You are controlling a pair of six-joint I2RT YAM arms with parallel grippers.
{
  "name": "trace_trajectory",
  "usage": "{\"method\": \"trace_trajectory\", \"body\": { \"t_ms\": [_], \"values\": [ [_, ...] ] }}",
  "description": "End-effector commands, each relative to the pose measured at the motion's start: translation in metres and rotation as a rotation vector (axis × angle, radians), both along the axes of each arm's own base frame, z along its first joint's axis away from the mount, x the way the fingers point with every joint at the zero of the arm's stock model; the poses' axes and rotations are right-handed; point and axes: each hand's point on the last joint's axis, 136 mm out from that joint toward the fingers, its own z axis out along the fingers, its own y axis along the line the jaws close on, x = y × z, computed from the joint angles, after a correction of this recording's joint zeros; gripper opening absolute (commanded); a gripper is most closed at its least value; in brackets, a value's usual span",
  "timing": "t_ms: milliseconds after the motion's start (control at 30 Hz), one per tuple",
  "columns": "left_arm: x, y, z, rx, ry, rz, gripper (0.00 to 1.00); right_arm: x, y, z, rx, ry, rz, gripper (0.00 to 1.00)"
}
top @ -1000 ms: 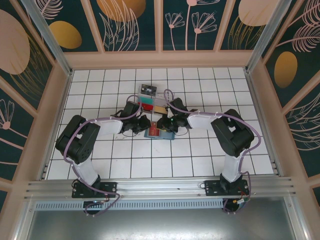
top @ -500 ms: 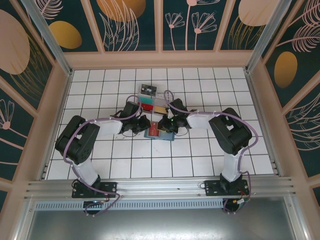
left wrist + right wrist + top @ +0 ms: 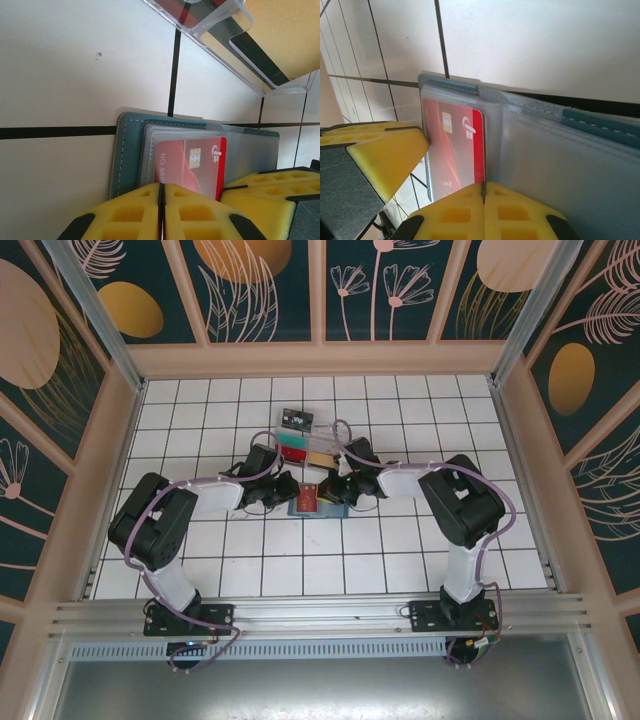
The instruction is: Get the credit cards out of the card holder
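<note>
The white tiled bench (image 3: 200, 540) is stretching out under both my arms, which are reaching in toward each other at its middle. A clear plastic tray (image 3: 222, 30) is sitting just beyond the tips of both grippers, near the card holder but not touching it. The teal card holder (image 3: 129, 150) is lying open and flat on the bench right between my grippers, its clear pocket faces turned up.

I am holding my left gripper (image 3: 161, 200) with its yellow pads pressed together, the tips resting at one end of the card holder. I cannot tell whether they are pinching anything. I am holding my right gripper (image 3: 483, 210) fully closed too, pads meeting with no gap, right at the edge of the red credit card (image 3: 454, 145). Whether that edge is caught between them I cannot tell.

The red credit card is lying chip side up at the pocket face of the half nearer my left gripper, close to where the pads of my two grippers are standing side by side. A small black card (image 3: 297, 420) is lying well beyond both grippers, in the far left compartment of the tray.
</note>
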Motion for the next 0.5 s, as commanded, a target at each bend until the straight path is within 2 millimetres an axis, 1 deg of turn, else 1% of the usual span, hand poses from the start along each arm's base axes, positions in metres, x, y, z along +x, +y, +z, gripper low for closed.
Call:
{"method": "trace_trajectory", "body": {
  "t_ms": [0, 133, 233, 333, 400, 467],
  "values": [
    [-0.016, 0.012, -0.017, 0.083, 0.070, -0.010, 0.16, -0.004, -0.014, 0.008, 0.012, -0.015, 0.004, 0.00],
    [-0.012, 0.011, -0.011, 0.090, 0.052, -0.021, 0.23, -0.009, -0.025, 0.007, -0.002, -0.008, -0.007, 0.00],
    [-0.007, 0.007, -0.005, 0.076, 0.037, -0.033, 0.24, -0.010, -0.027, 0.007, 0.002, -0.008, -0.006, 0.00],
    [-0.005, 0.003, -0.002, 0.060, 0.032, -0.039, 0.22, -0.011, -0.018, 0.016, 0.048, -0.024, 0.027, 0.00],
    [-0.007, 0.002, -0.006, 0.058, 0.043, -0.040, 0.20, -0.012, -0.009, 0.024, 0.074, -0.043, 0.051, 0.01],
    [-0.009, 0.003, -0.009, 0.054, 0.050, -0.038, 0.19, -0.014, -0.001, 0.030, 0.090, -0.051, 0.071, 0.06]
  ]
}}
